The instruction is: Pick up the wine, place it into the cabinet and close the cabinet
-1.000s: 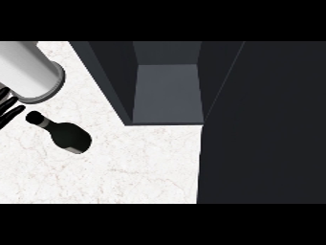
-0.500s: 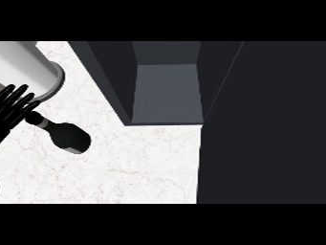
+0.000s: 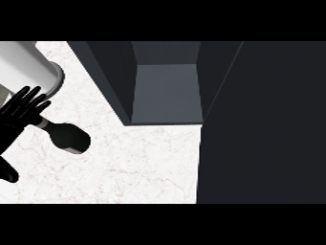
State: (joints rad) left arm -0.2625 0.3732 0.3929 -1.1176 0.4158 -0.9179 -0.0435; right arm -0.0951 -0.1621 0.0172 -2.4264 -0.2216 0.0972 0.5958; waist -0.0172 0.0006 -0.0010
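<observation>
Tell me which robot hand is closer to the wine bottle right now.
Left. The left robot hand is at the wine bottle, fingers spread over its neck end on the counter's left side. The right robot hand shows nowhere in the head view.

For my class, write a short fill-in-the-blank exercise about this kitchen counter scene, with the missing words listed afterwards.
1. The wine bottle stands on the white ____ counter.
2. The cabinet stands ____, showing its grey inside.
3. The left hand is ____, its fingers straight beside the bottle's neck.
4. The hand's colour is ____.

Missing words: marble; open; open; black
</observation>
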